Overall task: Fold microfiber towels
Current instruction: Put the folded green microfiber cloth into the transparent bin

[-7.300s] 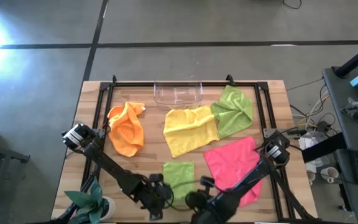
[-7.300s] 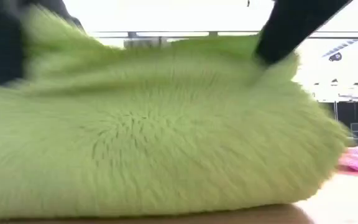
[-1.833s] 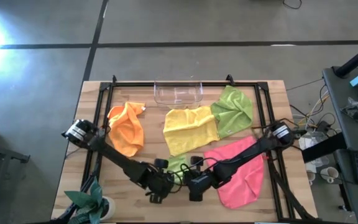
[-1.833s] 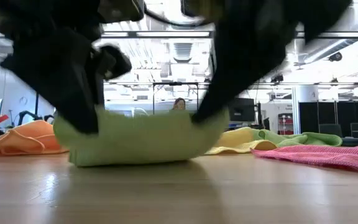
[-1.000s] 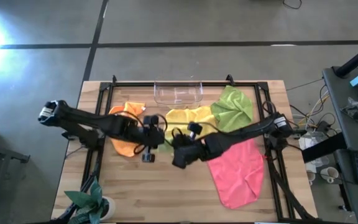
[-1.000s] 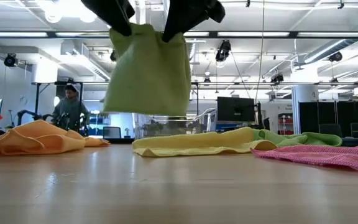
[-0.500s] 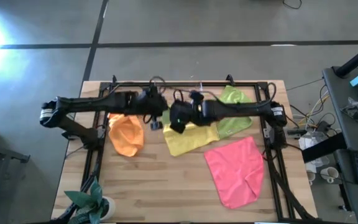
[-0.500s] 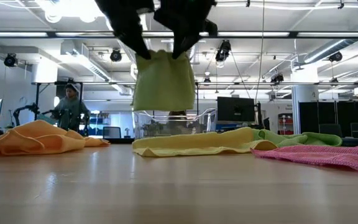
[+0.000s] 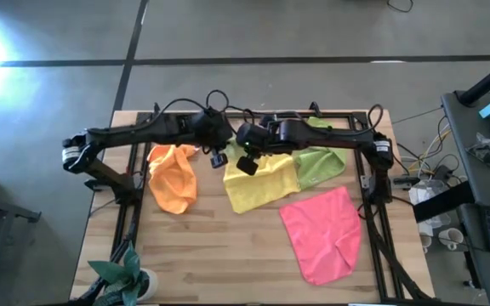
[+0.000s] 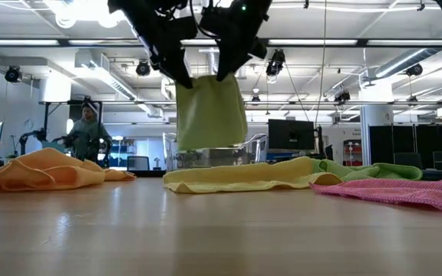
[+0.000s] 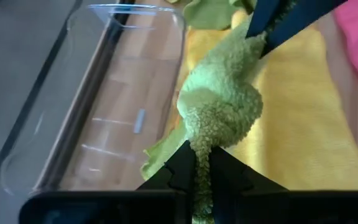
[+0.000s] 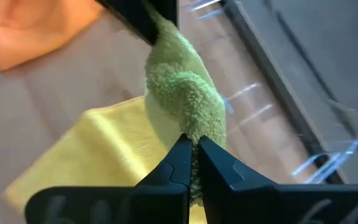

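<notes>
Low view shows our left gripper [image 10: 176,77] and right gripper [image 10: 226,73] each pinching a top corner of the folded lime green towel [image 10: 211,111], which hangs below the fingers; uneven release over the clear tray [image 11: 126,93] could unfold it.

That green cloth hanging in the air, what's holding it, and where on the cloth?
The folded lime green towel hangs from its top edge, pinched by the left gripper and right gripper at its two upper corners.
</notes>
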